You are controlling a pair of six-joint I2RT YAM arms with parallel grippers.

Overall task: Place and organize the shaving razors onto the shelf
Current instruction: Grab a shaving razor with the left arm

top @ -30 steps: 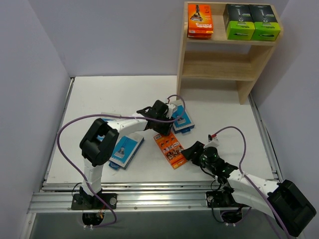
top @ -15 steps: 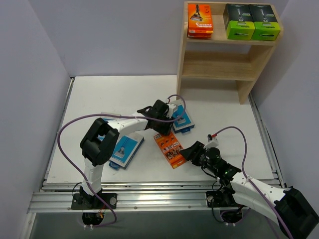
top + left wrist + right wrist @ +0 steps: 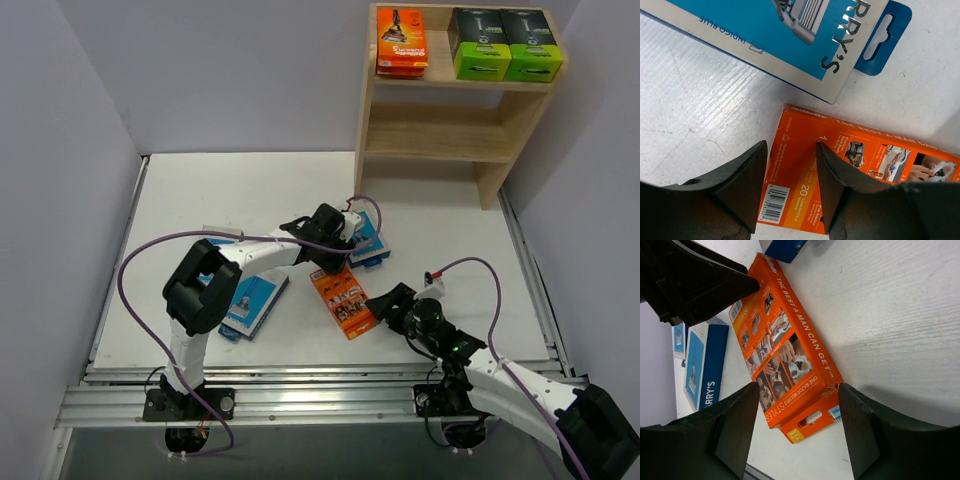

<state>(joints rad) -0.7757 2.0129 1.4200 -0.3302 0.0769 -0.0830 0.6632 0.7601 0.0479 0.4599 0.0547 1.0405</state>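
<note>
One orange razor pack (image 3: pixel 342 300) lies flat on the table. My left gripper (image 3: pixel 327 265) is open over its far end, and in the left wrist view (image 3: pixel 790 172) the dark fingers (image 3: pixel 745 185) straddle the pack's barcode end (image 3: pixel 865 160). My right gripper (image 3: pixel 383 303) is open at the pack's near right end. In the right wrist view (image 3: pixel 800 435) the hang-tab end of the pack (image 3: pixel 780 350) lies between the jaws. A light-blue card (image 3: pixel 368 243) lies just beyond the orange pack. The wooden shelf (image 3: pixel 440 130) holds stacked orange packs (image 3: pixel 402 42) and two black and green boxes (image 3: pixel 505 45) on its top tier.
Another light-blue card (image 3: pixel 250 303) lies left of the orange pack, and a third (image 3: pixel 213 238) is partly hidden behind the left arm. The shelf's lower tier (image 3: pixel 430 155) shows nothing on it. A metal rail (image 3: pixel 300 400) runs along the table's near edge.
My right gripper has opened slightly wider at the orange pack's near end. My left gripper has shifted a little to the right over the pack's far end.
</note>
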